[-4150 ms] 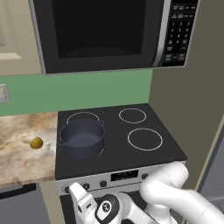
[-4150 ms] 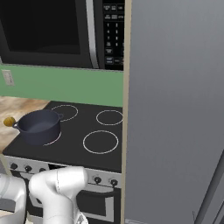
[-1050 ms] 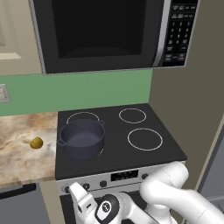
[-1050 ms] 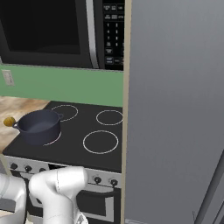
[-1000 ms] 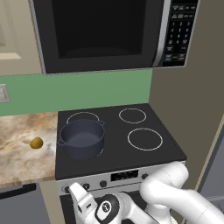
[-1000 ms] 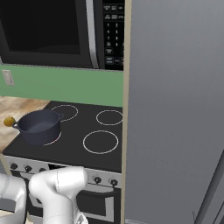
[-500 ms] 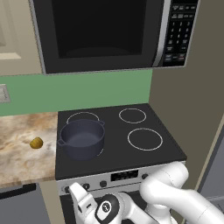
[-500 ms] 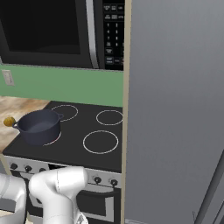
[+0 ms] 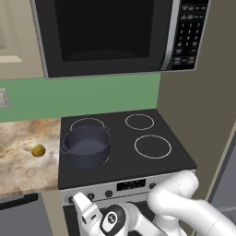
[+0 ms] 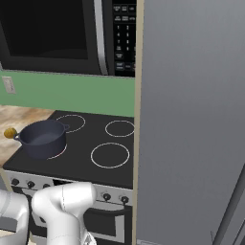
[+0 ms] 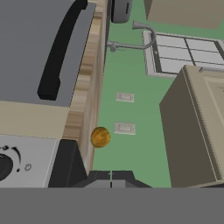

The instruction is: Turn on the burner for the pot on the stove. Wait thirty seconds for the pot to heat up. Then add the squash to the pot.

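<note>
Pot (image 9: 86, 146): round, dark blue-grey metal, lidless, two loop handles; stands on the near-left burner (image 9: 107, 161) of the stove (image 9: 138, 167).
Stove: smooth black glass with thin white rings, silver front panel with small black knobs.
Squash (image 9: 38, 150): small rounded yellow-olive lump on the mottled stone counter (image 9: 18, 156), left of the pot, apart from it.
Gripper (image 11: 111, 176): low before the stove front, fingertips together, closed on nothing.
Microwave (image 9: 110, 32): glossy black, above the stove.
</note>
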You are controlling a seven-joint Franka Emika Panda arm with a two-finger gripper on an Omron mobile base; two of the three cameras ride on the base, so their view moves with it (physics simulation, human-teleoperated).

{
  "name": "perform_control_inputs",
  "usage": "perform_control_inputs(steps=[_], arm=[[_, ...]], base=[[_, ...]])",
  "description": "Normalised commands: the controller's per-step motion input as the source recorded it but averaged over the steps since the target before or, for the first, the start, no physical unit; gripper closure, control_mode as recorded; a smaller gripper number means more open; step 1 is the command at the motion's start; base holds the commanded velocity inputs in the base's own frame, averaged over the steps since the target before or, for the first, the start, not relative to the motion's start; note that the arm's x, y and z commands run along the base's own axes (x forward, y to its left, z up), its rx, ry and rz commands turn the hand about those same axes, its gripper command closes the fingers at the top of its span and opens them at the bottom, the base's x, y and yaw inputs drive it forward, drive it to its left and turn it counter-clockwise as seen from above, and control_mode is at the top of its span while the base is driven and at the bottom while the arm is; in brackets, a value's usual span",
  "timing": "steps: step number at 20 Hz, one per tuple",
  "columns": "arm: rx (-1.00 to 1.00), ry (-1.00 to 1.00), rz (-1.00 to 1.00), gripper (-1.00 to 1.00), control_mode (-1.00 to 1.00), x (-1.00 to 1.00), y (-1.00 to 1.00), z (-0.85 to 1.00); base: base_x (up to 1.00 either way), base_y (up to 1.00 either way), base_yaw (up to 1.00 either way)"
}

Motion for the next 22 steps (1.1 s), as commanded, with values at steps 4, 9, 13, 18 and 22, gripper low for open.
perform_control_inputs(steps=[4, 9, 13, 18, 22], arm=[[0.0, 0.0, 0.0, 1.0, -1.0, 0.0, 0.0, 0.0], [0.0, 0.0, 0.0, 1.0, -1.0, 0.0, 0.0, 0.0], [0.0, 0.0, 0.0, 1.0, -1.0, 0.0, 0.0, 0.0], [0.0, 0.0, 0.0, 1.0, -1.0, 0.0, 0.0, 0.0], [0.0, 0.0, 0.0, 1.0, -1.0, 0.0, 0.0, 0.0]], base=[[0.0, 0.0, 0.0], [0.0, 0.0, 0.0], [0.0, 0.0, 0.0], [0.0, 0.0, 0.0], [0.0, 0.0, 0.0]])
